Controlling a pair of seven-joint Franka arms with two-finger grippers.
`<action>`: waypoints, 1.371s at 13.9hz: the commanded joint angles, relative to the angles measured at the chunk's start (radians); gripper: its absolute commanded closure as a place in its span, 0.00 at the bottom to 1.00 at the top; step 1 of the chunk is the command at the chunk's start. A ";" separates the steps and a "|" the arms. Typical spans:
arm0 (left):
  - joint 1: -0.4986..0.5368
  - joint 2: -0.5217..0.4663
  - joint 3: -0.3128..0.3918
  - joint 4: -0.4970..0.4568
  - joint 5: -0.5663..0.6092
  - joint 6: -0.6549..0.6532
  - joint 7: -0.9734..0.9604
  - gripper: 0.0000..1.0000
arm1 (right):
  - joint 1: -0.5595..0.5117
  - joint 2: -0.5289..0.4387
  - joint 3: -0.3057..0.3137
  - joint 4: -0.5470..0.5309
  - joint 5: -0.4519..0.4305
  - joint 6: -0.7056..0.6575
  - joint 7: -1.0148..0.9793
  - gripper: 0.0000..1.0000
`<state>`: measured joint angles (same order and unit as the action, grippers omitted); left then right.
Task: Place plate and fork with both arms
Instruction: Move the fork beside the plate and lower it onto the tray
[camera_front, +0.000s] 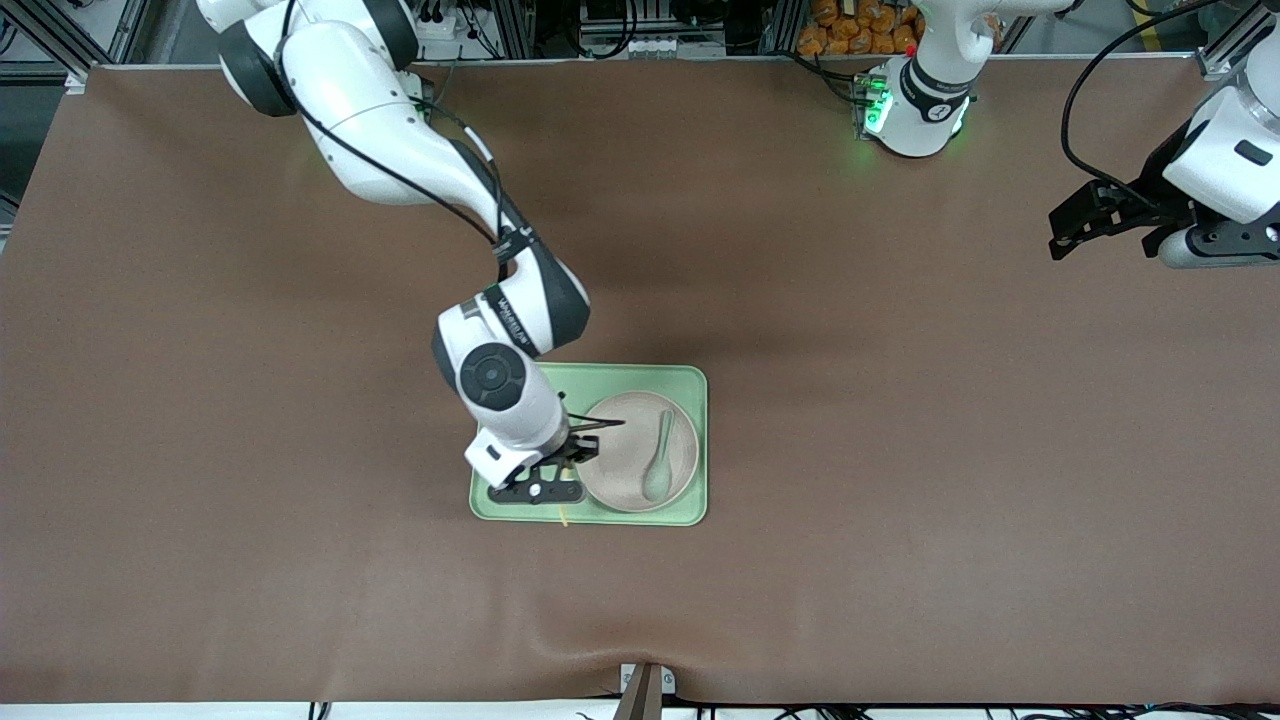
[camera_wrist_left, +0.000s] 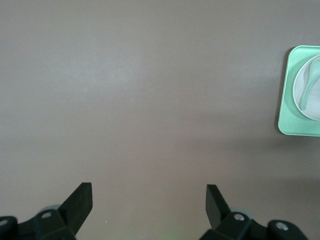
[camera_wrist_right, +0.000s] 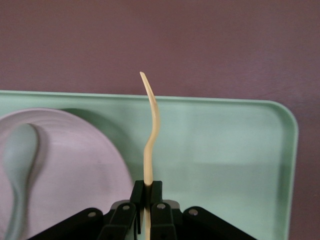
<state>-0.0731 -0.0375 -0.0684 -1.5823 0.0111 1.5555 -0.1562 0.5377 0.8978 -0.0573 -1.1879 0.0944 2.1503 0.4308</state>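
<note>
The right gripper is over the light green tray, beside the plate, its fingers pinched tight on the pale yellow fork; in the front view the gripper body hides all but a sliver of the fork at the tray's edge nearest the front camera. The plate lies in the tray with a grey-green spoon resting in it, its rim toward the right arm's end partly covered by the wrist. The left gripper waits over bare brown bench toward the left arm's end, fingers spread wide and holding nothing, its arm cut off by the frame.
</note>
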 joint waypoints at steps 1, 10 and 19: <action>0.004 -0.019 -0.010 -0.012 0.021 0.005 -0.005 0.00 | -0.021 -0.060 0.011 -0.122 0.002 0.008 -0.053 1.00; -0.004 -0.018 -0.011 -0.010 0.013 0.008 -0.013 0.00 | -0.025 -0.094 0.010 -0.239 0.002 0.065 -0.078 1.00; -0.010 -0.012 -0.051 -0.008 0.009 0.009 -0.026 0.00 | -0.015 -0.091 0.010 -0.239 0.002 0.069 -0.038 0.31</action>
<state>-0.0819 -0.0374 -0.1117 -1.5836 0.0110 1.5581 -0.1643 0.5208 0.8424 -0.0544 -1.3958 0.0946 2.2161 0.3702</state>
